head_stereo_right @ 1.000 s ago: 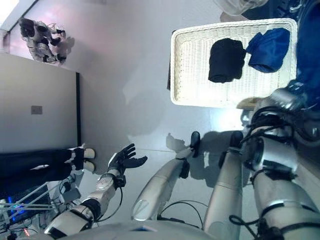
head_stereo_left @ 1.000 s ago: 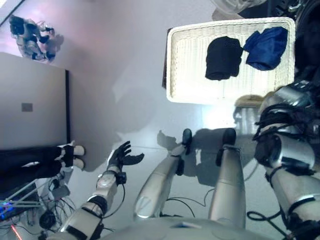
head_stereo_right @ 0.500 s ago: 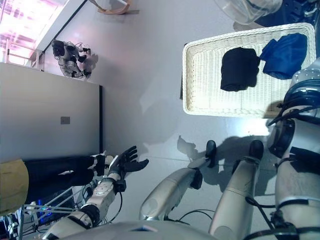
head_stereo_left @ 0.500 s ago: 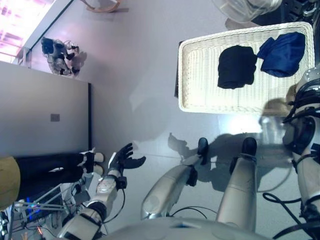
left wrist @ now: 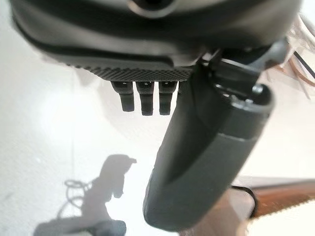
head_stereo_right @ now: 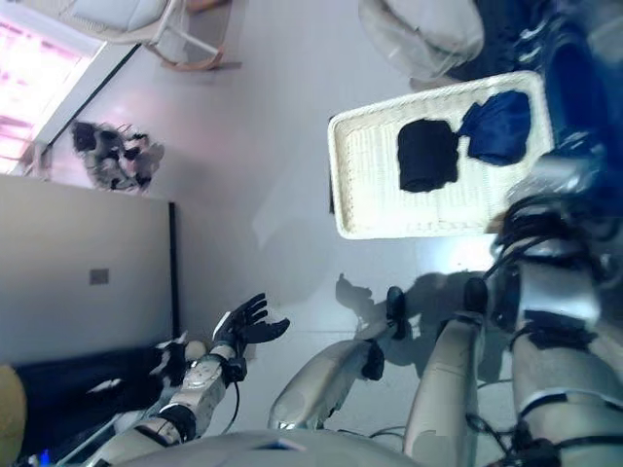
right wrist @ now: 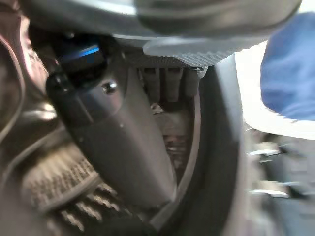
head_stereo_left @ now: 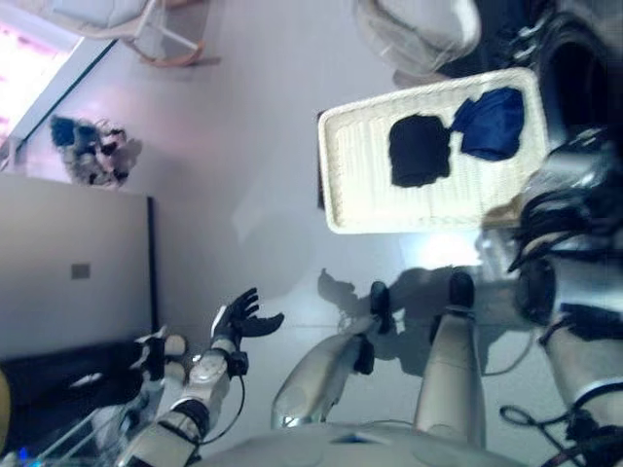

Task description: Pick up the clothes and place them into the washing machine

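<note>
Black garment point(head_stereo_left: 420, 150) and blue garment point(head_stereo_left: 489, 124) lying in the white basket point(head_stereo_left: 336, 185) at one o'clock. Left hand point(head_stereo_left: 240, 316) spread wide, empty, at seven o'clock. Right hand point(right wrist: 118, 142) inside the drum point(right wrist: 59, 187), grip unreadable. Best withdrawn first, then lowered over the black garment.

Robot lab: another robot point(head_stereo_left: 90, 161) on pale floor point(head_stereo_left: 243, 117).

White basket point(head_stereo_right: 370, 209) holds black garment point(head_stereo_right: 426, 156) and what looks like blue cloth point(head_stereo_right: 499, 127).
</note>
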Controlling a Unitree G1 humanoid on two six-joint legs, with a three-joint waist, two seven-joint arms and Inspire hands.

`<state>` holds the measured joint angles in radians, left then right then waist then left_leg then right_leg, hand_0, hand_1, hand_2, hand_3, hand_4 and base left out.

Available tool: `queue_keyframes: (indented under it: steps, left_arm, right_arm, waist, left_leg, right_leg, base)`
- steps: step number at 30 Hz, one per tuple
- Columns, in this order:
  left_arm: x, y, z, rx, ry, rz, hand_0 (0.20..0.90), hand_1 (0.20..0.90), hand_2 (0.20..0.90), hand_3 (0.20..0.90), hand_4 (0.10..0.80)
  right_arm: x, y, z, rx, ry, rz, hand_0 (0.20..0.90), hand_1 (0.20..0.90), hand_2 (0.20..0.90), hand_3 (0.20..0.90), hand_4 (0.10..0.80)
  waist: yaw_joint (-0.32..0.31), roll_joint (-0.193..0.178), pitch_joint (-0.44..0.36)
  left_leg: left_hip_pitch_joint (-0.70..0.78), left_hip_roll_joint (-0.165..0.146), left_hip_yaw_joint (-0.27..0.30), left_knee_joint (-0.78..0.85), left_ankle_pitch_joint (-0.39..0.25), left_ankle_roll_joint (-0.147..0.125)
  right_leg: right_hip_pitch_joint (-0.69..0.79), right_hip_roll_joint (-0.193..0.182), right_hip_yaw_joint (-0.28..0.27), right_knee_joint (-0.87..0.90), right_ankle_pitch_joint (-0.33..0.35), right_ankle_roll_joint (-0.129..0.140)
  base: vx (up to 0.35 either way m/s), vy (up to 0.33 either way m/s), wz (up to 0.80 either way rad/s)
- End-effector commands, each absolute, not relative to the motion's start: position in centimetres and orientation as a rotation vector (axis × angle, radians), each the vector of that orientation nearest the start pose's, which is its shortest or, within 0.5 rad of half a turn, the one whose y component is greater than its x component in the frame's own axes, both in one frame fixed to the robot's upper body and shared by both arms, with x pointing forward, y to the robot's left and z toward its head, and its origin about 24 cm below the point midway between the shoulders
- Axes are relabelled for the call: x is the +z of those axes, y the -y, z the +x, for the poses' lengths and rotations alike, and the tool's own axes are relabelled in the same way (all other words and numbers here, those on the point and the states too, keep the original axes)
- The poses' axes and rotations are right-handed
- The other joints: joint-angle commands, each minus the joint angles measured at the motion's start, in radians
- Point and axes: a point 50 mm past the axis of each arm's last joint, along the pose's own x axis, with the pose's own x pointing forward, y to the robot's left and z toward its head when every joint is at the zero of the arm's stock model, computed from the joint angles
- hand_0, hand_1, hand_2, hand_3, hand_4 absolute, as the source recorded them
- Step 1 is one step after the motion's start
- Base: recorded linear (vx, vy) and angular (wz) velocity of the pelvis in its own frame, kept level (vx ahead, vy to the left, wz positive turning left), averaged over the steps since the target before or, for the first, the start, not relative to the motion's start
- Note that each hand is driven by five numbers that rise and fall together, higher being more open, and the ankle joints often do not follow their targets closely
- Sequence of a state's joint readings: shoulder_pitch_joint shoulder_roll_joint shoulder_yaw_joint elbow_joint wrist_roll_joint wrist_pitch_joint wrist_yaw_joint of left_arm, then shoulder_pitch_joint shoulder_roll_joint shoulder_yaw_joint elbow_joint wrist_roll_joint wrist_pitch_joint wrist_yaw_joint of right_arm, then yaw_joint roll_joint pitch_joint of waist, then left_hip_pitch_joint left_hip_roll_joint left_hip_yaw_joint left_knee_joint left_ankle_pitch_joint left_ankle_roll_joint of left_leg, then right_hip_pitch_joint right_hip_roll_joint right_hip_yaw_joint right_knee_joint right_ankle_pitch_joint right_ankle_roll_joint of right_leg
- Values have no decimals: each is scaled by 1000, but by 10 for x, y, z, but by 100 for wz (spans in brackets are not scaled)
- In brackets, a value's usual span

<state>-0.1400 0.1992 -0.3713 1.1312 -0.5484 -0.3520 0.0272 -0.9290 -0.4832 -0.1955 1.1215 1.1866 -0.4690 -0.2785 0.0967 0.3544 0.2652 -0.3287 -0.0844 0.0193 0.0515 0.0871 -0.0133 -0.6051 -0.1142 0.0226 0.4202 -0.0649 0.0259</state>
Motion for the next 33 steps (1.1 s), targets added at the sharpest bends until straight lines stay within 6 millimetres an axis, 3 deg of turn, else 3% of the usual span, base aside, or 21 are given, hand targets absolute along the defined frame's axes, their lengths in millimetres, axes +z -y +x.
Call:
queue_keyframes:
  steps: [1, 3, 5, 7, 8, 9, 11, 14, 15, 16, 18, 19, 20, 21, 22, 23, 24, 25, 26, 31, 33]
  left_arm:
    - [-132, -216, 165, 267, -735, -66, 900, 900, 900, 900, 800]
    - [-134, -219, 159, 301, -749, -78, 900, 900, 900, 900, 800]
    - [-133, -230, 154, 361, -739, -87, 900, 900, 900, 900, 800]
    - [-133, -241, 149, 423, -744, -81, 900, 900, 900, 900, 800]
    - [-132, -251, 145, 453, -747, -49, 900, 900, 900, 900, 800]
    - [-132, -250, 145, 453, -746, -50, 900, 900, 900, 900, 800]
    - [-130, -243, 152, 396, -738, 27, 900, 900, 900, 900, 800]
    - [-127, -240, 159, 388, -722, 70, 900, 900, 900, 900, 800]
    - [-127, -240, 159, 388, -722, 71, 900, 900, 900, 900, 800]
    - [-118, -240, 179, 374, -668, 105, 900, 900, 900, 900, 800]
    - [-99, -255, 206, 436, -599, 151, 900, 900, 900, 900, 800]
    - [-90, -258, 220, 450, -556, 156, 900, 900, 900, 900, 800]
    - [-70, -301, 231, 481, -596, 274, 900, 900, 900, 900, 800]
    - [-58, -318, 232, 526, -541, 264, 900, 900, 900, 900, 800]
    - [-79, -302, 201, 501, -548, 244, 900, 900, 900, 900, 800]
    - [-79, -302, 201, 501, -549, 244, 900, 900, 900, 900, 800]
    - [-94, -283, 171, 458, -549, 191, 900, 900, 900, 900, 800]
    - [-119, -268, 138, 442, -683, 157, 900, 900, 900, 900, 800]
    - [-127, -260, 127, 417, -737, 159, 900, 900, 900, 900, 800]
    - [-140, -253, 113, 381, -856, 208, 900, 900, 900, 900, 800]
    - [-139, -252, 117, 376, -848, 226, 900, 900, 900, 900, 800]
  right_arm:
    - [126, 290, 368, -615, 313, 735, 900, 900, 900, 900, 800]
    - [92, 262, 361, -557, 230, 748, 900, 900, 900, 900, 800]
    - [72, 250, 353, -517, 175, 732, 900, 900, 900, 900, 800]
    - [56, 233, 349, -449, 88, 628, 900, 900, 900, 900, 800]
    - [64, 229, 355, -355, 45, 395, 900, 900, 900, 900, 800]
    - [64, 229, 355, -355, 45, 394, 900, 900, 900, 900, 800]
    - [70, 219, 357, -238, 23, 136, 900, 900, 900, 900, 800]
    - [67, 213, 355, -190, -2, -120, 900, 900, 900, 900, 800]
    - [67, 213, 355, -191, -2, -121, 900, 900, 900, 900, 800]
    - [69, 208, 357, -168, 5, -241, 900, 900, 900, 900, 800]
    - [71, 199, 364, -179, -6, -321, 900, 900, 900, 900, 800]
    - [81, 193, 372, -176, 19, -394, 900, 900, 900, 900, 800]
    - [92, 193, 380, -146, 23, -452, 900, 900, 900, 900, 800]
    - [85, 188, 384, -141, -31, -537, 900, 900, 900, 900, 800]
    - [79, 201, 380, -198, -55, -526, 900, 900, 900, 900, 800]
    - [79, 201, 380, -198, -55, -527, 900, 900, 900, 900, 800]
    - [72, 204, 377, -216, -74, -526, 900, 900, 900, 900, 800]
    - [89, 203, 390, -233, -63, -611, 900, 900, 900, 900, 800]
    - [87, 201, 391, -231, -87, -638, 900, 900, 900, 900, 800]
    - [85, 201, 394, -255, -139, -718, 900, 900, 900, 900, 800]
    - [99, 199, 400, -270, -113, -777, 900, 900, 900, 900, 800]
  waist:
    - [5, -46, -101]
    - [-12, -82, -102]
    - [-6, -128, -77]
    - [7, -179, -79]
    - [6, -200, -105]
    - [7, -200, -106]
    - [5, -208, -117]
    - [-8, -219, -130]
    - [-7, -221, -129]
    - [-10, -228, -116]
    - [12, -225, -81]
    - [2, -222, -63]
    - [-7, -221, -60]
    - [13, -244, -71]
    - [36, -242, -75]
    - [36, -241, -78]
    - [69, -244, -75]
    - [110, -244, -76]
    - [129, -242, -91]
    - [137, -221, -122]
    - [153, -202, -125]
  left_leg:
    - [-29, -49, -13, 26, -27, -4]
    - [-8, -43, -23, 79, -42, -14]
    - [-68, -30, -36, 196, -5, -37]
    - [-80, -21, -105, 185, -7, -46]
    - [-36, 61, -154, 65, 21, -50]
    - [-36, 63, -153, 58, 27, -51]
    - [-43, 102, -151, -48, 81, -51]
    - [-26, 88, -130, -9, 43, -37]
    - [-26, 87, -129, -7, 42, -36]
    - [-17, 75, -114, 14, 11, -19]
    - [2, 85, -55, 18, -1, -8]
    - [6, 83, -49, 8, 12, -11]
    - [19, 68, -36, -8, 20, -10]
    - [29, 45, -10, -24, 20, -15]
    - [21, 35, -23, -14, 16, -13]
    - [18, 36, -23, -14, 17, -13]
    - [13, 30, -35, -13, 25, -16]
    - [21, 26, -32, -34, 25, -15]
    - [17, 24, -26, -33, 18, -11]
    - [19, 13, -30, -49, 15, -1]
    - [17, 7, -31, -66, 21, 2]
  right_leg:
    - [203, 19, -11, -198, 21, 25]
    - [278, 21, -9, -239, 16, 16]
    - [307, 0, 9, -246, 18, 11]
    - [313, -14, 34, -260, 23, 17]
    - [327, -15, 69, -282, 26, 40]
    - [325, -13, 70, -285, 31, 39]
    - [342, -33, 103, -313, 50, 68]
    - [344, -68, 144, -261, 49, 95]
    - [343, -69, 146, -258, 47, 95]
    - [323, -68, 145, -182, 41, 91]
    - [248, -101, -14, -61, 73, 78]
    - [217, -66, -50, -16, 57, 61]
    - [197, 0, -53, -25, 52, 49]
    - [249, 17, -128, -168, 57, 30]
    - [269, 3, -105, -205, 57, 33]
    - [267, 4, -105, -208, 60, 33]
    - [271, 7, -94, -215, 60, 27]
    - [266, 33, -83, -222, 58, 24]
    - [265, 17, -110, -239, 68, 35]
    - [270, 10, -121, -261, 78, 44]
    - [262, 0, -139, -259, 78, 49]
  base:
    - [127, -64, -21]
    - [113, -56, -17]
    - [18, 20, -9]
    - [76, 106, -16]
    - [108, 107, -48]
    - [90, 157, -77]
    - [110, 264, -57]
    - [135, 347, -42]
    - [61, 342, -82]
    - [23, 201, -70]
    - [-92, 254, -52]
    - [-164, 245, -57]
    - [-75, 259, -45]
    - [-17, 158, -45]
    - [0, 59, -60]
    - [-50, -46, -64]
    - [-51, -36, -38]
    - [-28, -15, 7]
    - [20, 23, 20]
    - [41, 25, 15]
    - [17, 29, 21]
